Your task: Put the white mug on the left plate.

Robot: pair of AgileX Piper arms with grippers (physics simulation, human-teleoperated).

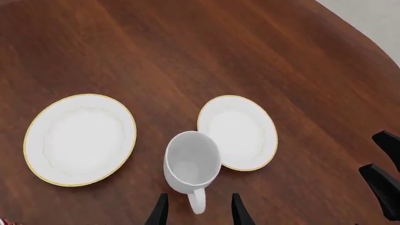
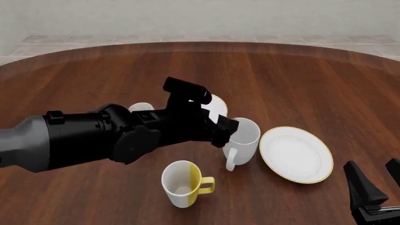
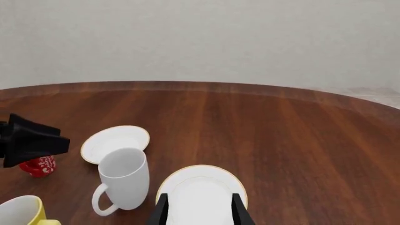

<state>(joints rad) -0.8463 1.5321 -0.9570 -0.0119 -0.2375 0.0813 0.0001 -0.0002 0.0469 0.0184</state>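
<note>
The white mug [image 2: 245,140] stands upright on the table between the two plates, its handle toward the near left. The left plate [image 2: 217,107] lies just beyond it, mostly hidden by my left arm; it shows whole in the left wrist view [image 1: 80,139] and partly in the right wrist view [image 3: 115,139]. My left gripper [image 2: 225,132] is open at the mug's left side, its fingers either side of the handle [image 1: 196,201] without touching it. My right gripper [image 2: 375,180] is open and empty at the near right.
The right plate [image 2: 295,153] lies close to the mug's right. A half-yellow mug [image 2: 182,183] stands in front of the left arm. A red patterned cup [image 3: 39,166] stands beyond the left gripper. The table's curved far edge [image 2: 200,44] is well behind.
</note>
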